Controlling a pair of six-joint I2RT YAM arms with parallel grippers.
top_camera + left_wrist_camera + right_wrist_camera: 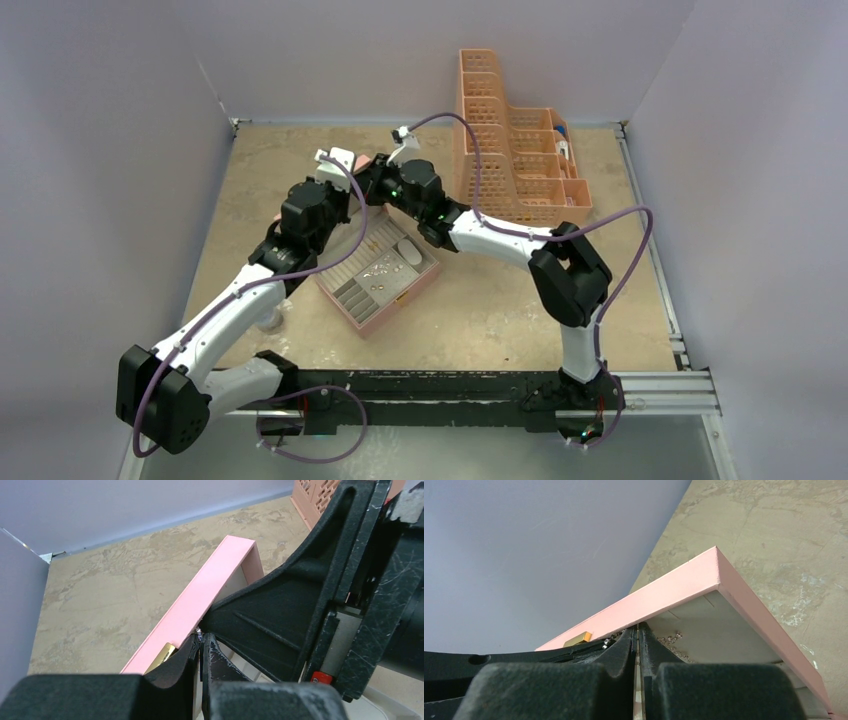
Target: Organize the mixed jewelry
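The pink box [420,278] lies open mid-table with its lid [200,597] raised at the back. Its tray holds the mixed jewelry [383,270], tiny shiny pieces, beside slotted rows. Both grippers meet at the lid's top edge. My left gripper [201,639] is shut on a tiny silvery piece [200,631] pinched at its very tips, next to the lid's gold clasp [164,655]. That silvery piece [605,642] also shows in the right wrist view. My right gripper [638,629] has its tips against the lid's edge [659,597], its jaws together but for a hairline slit, nothing seen between them.
An orange slotted rack [520,160] stands at the back right. A grey oval pad [408,252] lies in the box tray. A white round object [268,320] sits under my left arm. Grey walls close in on three sides.
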